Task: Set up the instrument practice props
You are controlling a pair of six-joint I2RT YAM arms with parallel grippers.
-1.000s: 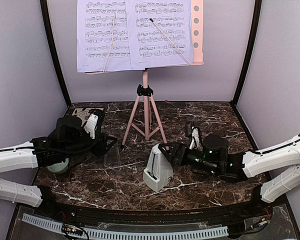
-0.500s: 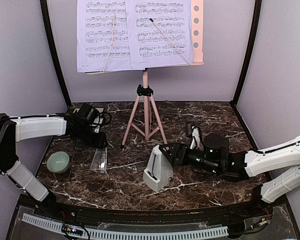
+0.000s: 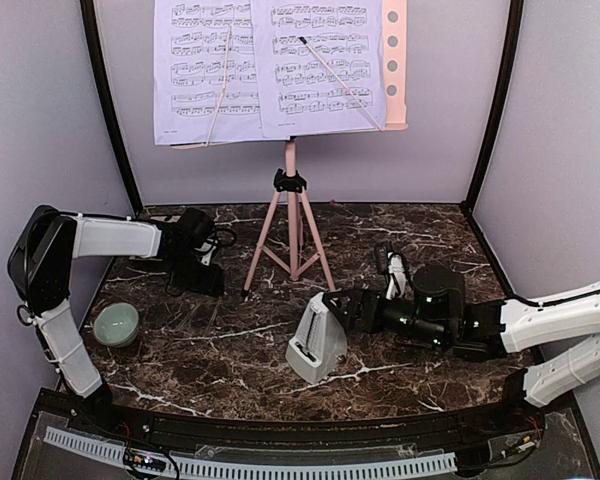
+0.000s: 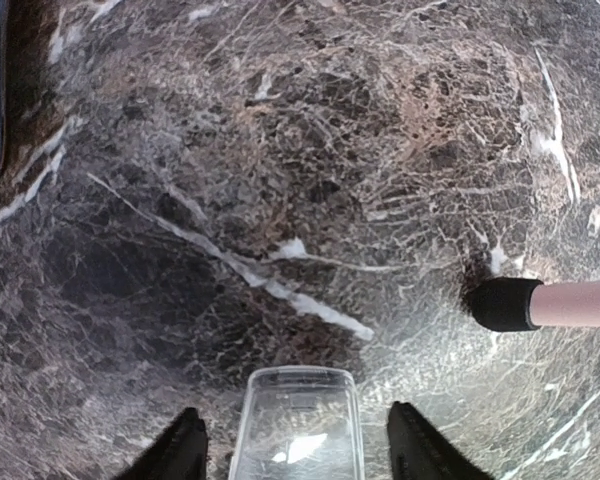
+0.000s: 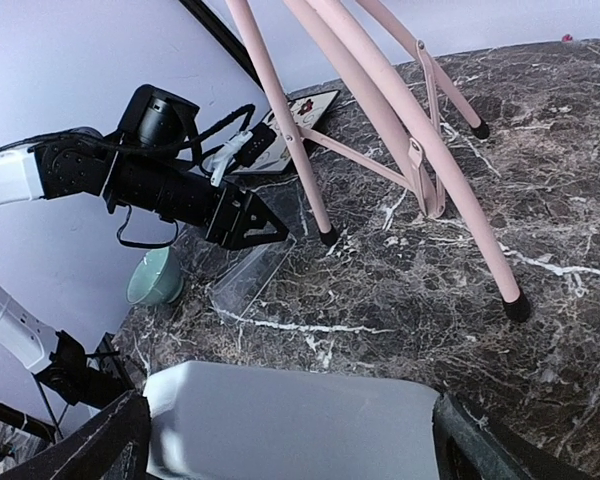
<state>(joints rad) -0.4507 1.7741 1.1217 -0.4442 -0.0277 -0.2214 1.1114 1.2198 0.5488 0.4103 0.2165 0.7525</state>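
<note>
The pink music stand [image 3: 394, 60] stands on its tripod legs [image 3: 296, 235] at the back, with two sheet-music pages [image 3: 205, 70] [image 3: 320, 65] side by side on it. The white-grey metronome [image 3: 315, 345] stands upright on the marble in front of the tripod. My right gripper [image 3: 332, 310] [image 5: 290, 440] is open, one finger on each side of the metronome's body [image 5: 290, 425]. My left gripper [image 3: 212, 284] [image 4: 295, 435] is open, straddling a clear plastic cover [image 4: 296, 425] [image 5: 250, 280] that lies on the table, with gaps on both sides. A tripod foot [image 4: 505, 303] is just to its right.
A pale green bowl [image 3: 115, 323] [image 5: 155, 277] sits near the left wall. A floral coaster [image 5: 305, 108] lies at the back left behind the left arm. The tripod legs [image 5: 420, 150] spread between the two grippers. Walls close in the table on three sides.
The left arm came down beside the tripod, and the clear cover now lies on the table between wider jaws. The right jaws spread a little round the metronome.
</note>
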